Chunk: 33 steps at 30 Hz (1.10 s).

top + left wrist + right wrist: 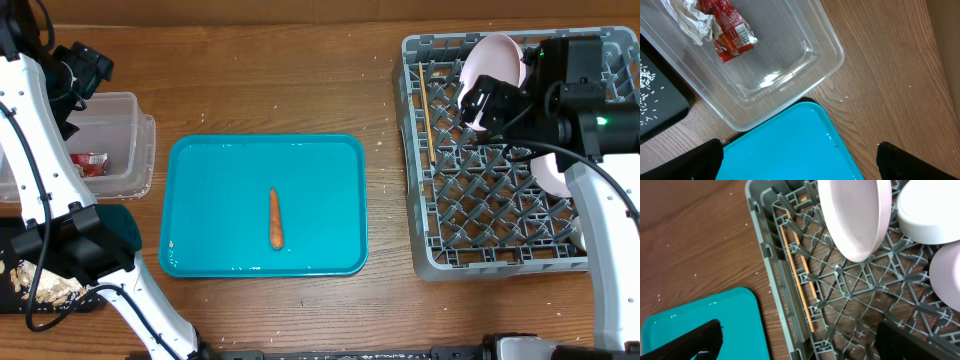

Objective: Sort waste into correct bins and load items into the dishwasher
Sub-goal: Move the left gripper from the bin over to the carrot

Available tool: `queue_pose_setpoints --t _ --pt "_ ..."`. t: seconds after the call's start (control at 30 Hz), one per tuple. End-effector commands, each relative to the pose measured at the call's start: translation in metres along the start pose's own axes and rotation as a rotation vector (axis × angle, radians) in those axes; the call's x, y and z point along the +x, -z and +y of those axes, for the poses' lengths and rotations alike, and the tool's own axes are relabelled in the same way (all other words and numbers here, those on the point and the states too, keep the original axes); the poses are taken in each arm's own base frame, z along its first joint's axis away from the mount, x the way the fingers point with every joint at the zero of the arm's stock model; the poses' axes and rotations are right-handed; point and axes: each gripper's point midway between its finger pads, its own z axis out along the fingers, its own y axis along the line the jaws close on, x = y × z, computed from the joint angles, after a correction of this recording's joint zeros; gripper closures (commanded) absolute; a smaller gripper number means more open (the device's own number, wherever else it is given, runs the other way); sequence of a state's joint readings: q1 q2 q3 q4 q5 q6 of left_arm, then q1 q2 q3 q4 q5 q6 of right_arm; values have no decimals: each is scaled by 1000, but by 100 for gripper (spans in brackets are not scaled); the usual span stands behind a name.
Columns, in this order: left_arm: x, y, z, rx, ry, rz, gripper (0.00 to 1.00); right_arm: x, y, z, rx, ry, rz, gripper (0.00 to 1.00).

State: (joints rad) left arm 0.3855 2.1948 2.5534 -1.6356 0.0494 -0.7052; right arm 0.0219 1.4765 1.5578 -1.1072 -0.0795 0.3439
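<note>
left gripper (800, 161): fingers spread, holding nothing, over the corner of clear tub (805, 65)
right gripper (799, 340): spread, empty, above dish rack (771, 275)
carrot stick (275, 217): alone, mid teal tray (220, 190)
advice: straddle the stick's narrow width at mid-length, pinch gently; black tray (660, 112) likely suits food

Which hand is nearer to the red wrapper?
Left. The left hand is by the clear tub, near the wrapper; the right hand is over the grey rack, across the teal tray.
</note>
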Motion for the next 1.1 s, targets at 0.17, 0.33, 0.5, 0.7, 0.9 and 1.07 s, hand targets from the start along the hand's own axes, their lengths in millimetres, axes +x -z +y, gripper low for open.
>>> queue_pose_setpoints --t 0.17,0.33,0.5,0.7,0.9,1.07 --pt "8 0 -10 45 10 37 0 -3 -2 -2 16 -22 -8 0" --pt "53 10 -42 284 -277 249 0 -3 -2 -2 17 -22 -8 0" --pt "127 24 -97 525 -553 419 0 -3 -2 -2 17 -22 -8 0" --pt "172 -18 -88 129 -676 341 0 -3 -2 -2 16 -22 -8 0" --pt "193 -9 -73 -7 -637 283 0 -3 -2 -2 16 -22 -8 0" --pt "177 23 1 -232 -439 93 0 -3 -2 -2 16 -22 -8 0"
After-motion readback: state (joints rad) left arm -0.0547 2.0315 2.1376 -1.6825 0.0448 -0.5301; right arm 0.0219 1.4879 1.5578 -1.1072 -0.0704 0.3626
